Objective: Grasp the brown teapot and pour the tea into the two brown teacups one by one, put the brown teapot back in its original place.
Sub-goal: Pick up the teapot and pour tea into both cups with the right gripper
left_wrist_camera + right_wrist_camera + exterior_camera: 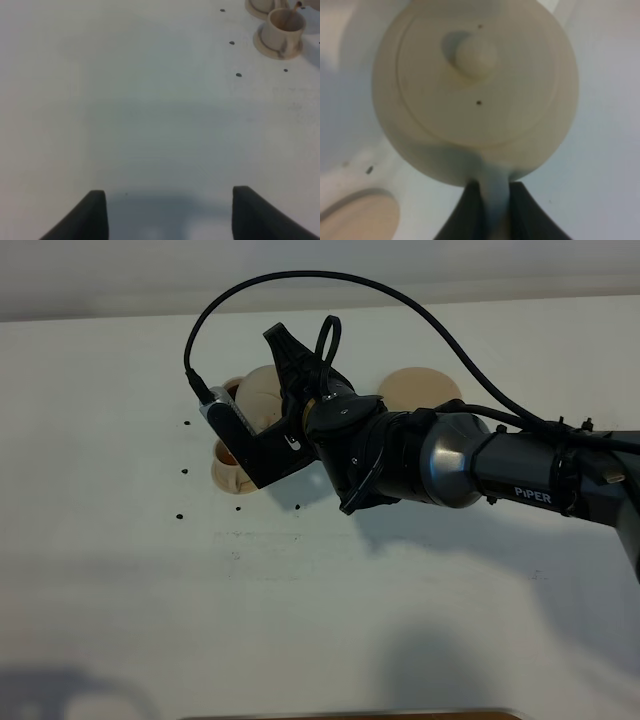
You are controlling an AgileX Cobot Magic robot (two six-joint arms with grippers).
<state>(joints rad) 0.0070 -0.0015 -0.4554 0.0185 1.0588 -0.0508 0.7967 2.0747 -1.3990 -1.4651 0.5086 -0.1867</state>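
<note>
High camera looks down on the table (pixel 320 620); right wrist camera sits close over the teapot (pixel 475 90); left wrist sees distant teacups (pixel 282 30).

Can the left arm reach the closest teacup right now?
Probably yes: the left gripper is open and only bare table lies between it and the teacup, though the brown teapot hangs close above.

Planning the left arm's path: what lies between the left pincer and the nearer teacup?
In the left wrist view, only bare white table with a few small dark specks lies between the left pincer and that teacup.
</note>
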